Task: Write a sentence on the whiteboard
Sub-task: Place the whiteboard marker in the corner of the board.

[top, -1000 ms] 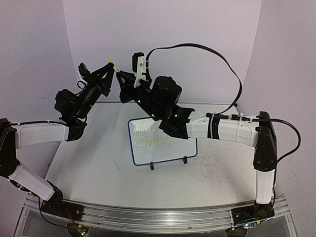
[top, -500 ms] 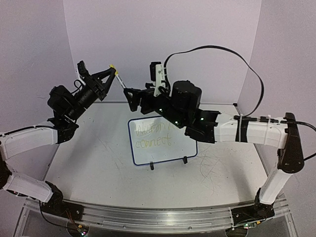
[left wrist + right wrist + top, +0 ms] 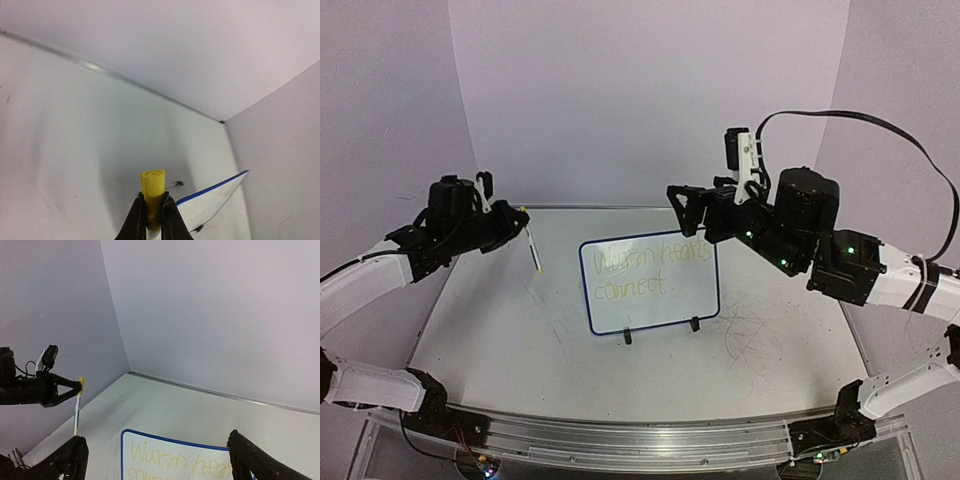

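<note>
**Marker held in the air, board already written**

The tabletop (image 3: pixel 500 340) is white and scuffed, with grey scratch marks that are thickest to the right of the board. Pale lilac walls (image 3: pixel 650 90) close it at the back and on both sides. A metal rail (image 3: pixel 620 440) runs along the near edge.

The whiteboard (image 3: pixel 655 310) stands near the middle of the table on two small black feet (image 3: pixel 628 337). The left gripper (image 3: pixel 517 216) is left of the board and apart from it. Its fingers (image 3: pixel 136 220) are pressed together on a marker (image 3: pixel 534 248) with a yellow end, which points tip down. The right gripper (image 3: pixel 684 203) is raised near the far right corner of the board, with its fingers spread wide and nothing between them.

I cannot tell if the marker tip touches the table. The left wrist view shows only one corner of the board, and the fingers hide the marker body. The right wrist view cuts the board off at its bottom edge.

The sentence (image 3: pixel 655 258) is faint yellow-green on the board. It seems to read "Warm hearts" above "connect", but the strokes are thin.
</note>
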